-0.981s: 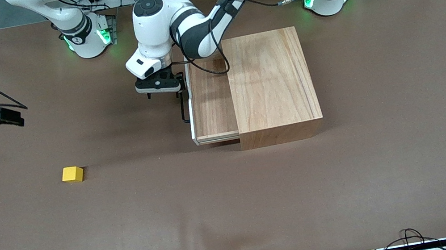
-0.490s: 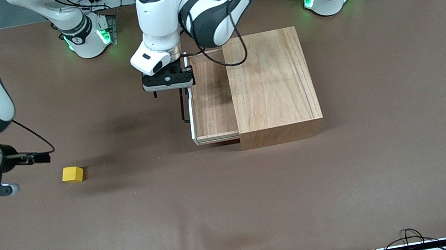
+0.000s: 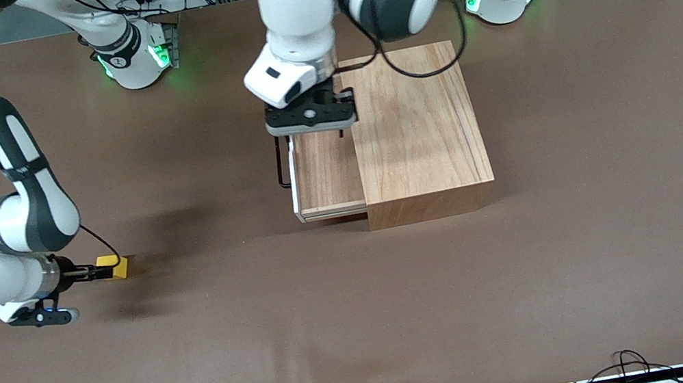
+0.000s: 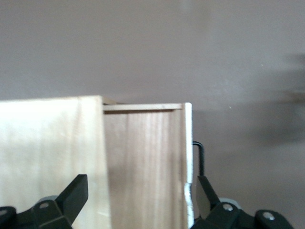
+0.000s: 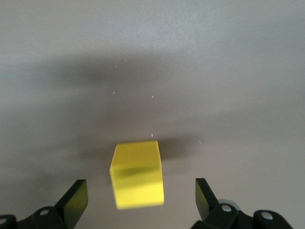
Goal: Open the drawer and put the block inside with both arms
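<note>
We are holding our right tool (image 5: 138, 198) wide apart above the yellow block (image 3: 113, 266), sitting on the worktop (image 3: 269, 342) at nine o'clock from the pulled-out drawer (image 3: 323, 167). Our left tool (image 4: 138, 198), spread too, hangs over the drawer, leaving room.

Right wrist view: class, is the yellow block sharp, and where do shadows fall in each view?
Right wrist view: the block looks soft-edged, with a dark shadow band on the cloth past it. Front view: a diffuse arm shadow beside the block.
</note>
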You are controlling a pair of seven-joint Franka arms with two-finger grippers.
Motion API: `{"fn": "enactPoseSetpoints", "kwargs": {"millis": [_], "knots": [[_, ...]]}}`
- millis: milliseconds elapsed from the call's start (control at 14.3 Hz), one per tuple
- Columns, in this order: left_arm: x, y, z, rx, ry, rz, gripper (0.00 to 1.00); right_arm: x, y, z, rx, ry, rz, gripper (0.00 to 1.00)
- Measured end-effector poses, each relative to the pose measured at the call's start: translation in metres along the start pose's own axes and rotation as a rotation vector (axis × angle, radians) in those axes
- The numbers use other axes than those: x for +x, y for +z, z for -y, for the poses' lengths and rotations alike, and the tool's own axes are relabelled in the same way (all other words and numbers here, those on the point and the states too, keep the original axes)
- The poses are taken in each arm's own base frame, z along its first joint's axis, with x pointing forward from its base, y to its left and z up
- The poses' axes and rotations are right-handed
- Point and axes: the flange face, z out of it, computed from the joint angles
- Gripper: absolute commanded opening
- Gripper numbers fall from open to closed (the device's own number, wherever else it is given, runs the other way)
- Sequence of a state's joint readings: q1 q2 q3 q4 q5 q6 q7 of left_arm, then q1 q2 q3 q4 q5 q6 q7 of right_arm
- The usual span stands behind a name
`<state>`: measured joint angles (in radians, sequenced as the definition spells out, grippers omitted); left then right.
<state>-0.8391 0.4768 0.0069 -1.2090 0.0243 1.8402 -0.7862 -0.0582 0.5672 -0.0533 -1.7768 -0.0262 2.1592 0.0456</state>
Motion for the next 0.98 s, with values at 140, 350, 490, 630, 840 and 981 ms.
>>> {"fn": "enactPoseSetpoints", "kwargs": {"millis": [140, 350, 490, 630, 840, 981], "knots": [[0.024, -0.007, 0.032, 0.001, 0.001, 0.017, 1.00, 0.000, 0.031, 0.002, 0.001, -0.003, -0.027, 1.00], [0.057, -0.016, 0.084, 0.028, -0.010, 0.037, 1.00, -0.008, 0.055, 0.003, 0.002, -0.005, -0.033, 1.00], [0.074, -0.024, 0.121, 0.048, 0.016, 0.059, 1.00, -0.010, 0.057, 0.003, 0.002, -0.005, -0.029, 1.00], [0.090, -0.032, 0.157, 0.035, 0.044, 0.086, 1.00, -0.010, 0.055, 0.003, 0.003, -0.005, -0.030, 0.90], [0.116, -0.042, 0.222, 0.008, 0.088, 0.117, 1.00, -0.012, 0.049, 0.003, 0.003, -0.004, -0.011, 0.73], [0.128, -0.047, 0.264, 0.011, 0.114, 0.139, 1.00, -0.014, 0.043, 0.002, 0.003, -0.004, -0.009, 0.52]]}}
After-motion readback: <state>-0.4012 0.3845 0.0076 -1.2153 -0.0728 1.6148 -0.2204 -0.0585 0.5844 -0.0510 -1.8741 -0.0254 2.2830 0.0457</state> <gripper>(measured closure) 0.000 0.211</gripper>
